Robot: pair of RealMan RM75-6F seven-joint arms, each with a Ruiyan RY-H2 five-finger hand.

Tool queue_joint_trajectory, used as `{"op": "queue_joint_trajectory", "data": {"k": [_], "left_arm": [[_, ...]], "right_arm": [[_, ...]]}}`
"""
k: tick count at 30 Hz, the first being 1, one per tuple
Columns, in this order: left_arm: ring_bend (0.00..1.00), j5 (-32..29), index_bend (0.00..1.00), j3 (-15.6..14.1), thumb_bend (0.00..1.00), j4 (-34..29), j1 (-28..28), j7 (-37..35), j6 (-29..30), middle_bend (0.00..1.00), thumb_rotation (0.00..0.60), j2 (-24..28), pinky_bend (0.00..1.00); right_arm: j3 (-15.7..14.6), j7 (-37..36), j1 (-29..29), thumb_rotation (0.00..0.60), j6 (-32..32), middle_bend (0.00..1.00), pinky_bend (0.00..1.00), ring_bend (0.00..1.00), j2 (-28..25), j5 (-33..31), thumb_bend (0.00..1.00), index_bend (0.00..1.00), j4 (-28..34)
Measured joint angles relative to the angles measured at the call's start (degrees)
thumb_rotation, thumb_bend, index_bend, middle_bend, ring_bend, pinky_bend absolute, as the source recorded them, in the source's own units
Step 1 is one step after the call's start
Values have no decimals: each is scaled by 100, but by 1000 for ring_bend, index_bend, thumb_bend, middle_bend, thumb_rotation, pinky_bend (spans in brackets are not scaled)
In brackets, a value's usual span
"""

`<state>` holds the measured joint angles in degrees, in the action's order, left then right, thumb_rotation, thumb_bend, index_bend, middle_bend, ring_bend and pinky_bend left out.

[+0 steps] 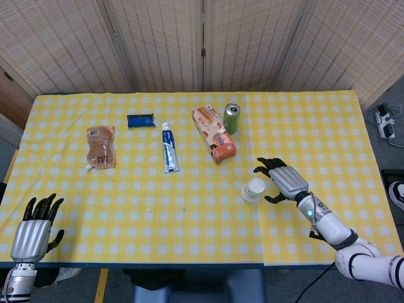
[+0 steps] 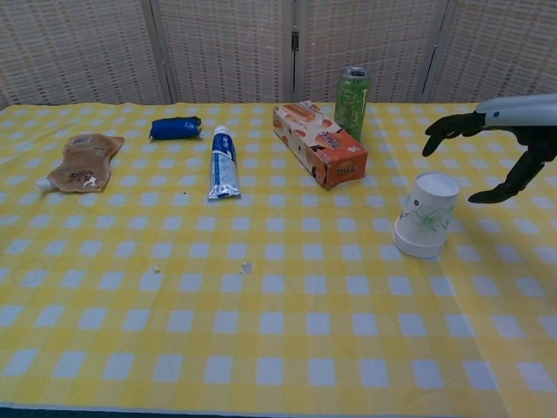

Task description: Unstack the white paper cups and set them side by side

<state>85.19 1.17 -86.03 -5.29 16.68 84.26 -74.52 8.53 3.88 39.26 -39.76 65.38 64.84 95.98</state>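
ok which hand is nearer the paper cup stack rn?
Right. The right hand hovers open just beside the white paper cups, not touching. The left hand sits at the table's near-left corner, far across from them.

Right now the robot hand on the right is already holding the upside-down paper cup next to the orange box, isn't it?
Not quite. The right robot hand is open beside the paper cup, not holding it; the chest view shows a gap. The cup is upside down, near the orange box.
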Motion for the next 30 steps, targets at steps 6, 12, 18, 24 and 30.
{"op": "queue_joint_trajectory", "data": {"k": [6,12,18,24,30], "left_arm": [[125,-51,167,1,382,52,6,-47,-28,105,600,-7,0],[124,-74,167,8,382,101,5,-90,-44,106,600,-13,0],[124,-96,168,12,382,140,0,-117,-64,105,600,-25,0],[124,-100,167,8,382,151,1,-109,-66,106,600,-31,0],[122,-99,167,10,382,143,5,-104,-51,106,600,-25,0]], "right_arm": [[-42,277,259,600,162,68,35,62,140,-393,314,234,-85],[-110,414,392,600,195,78,37,71,221,-619,359,263,-124],[-160,474,464,600,150,89,42,73,243,-745,380,296,-132],[-211,486,496,600,101,97,43,78,246,-807,400,322,-130],[-232,475,505,600,38,113,46,86,247,-790,426,350,-114]]}}
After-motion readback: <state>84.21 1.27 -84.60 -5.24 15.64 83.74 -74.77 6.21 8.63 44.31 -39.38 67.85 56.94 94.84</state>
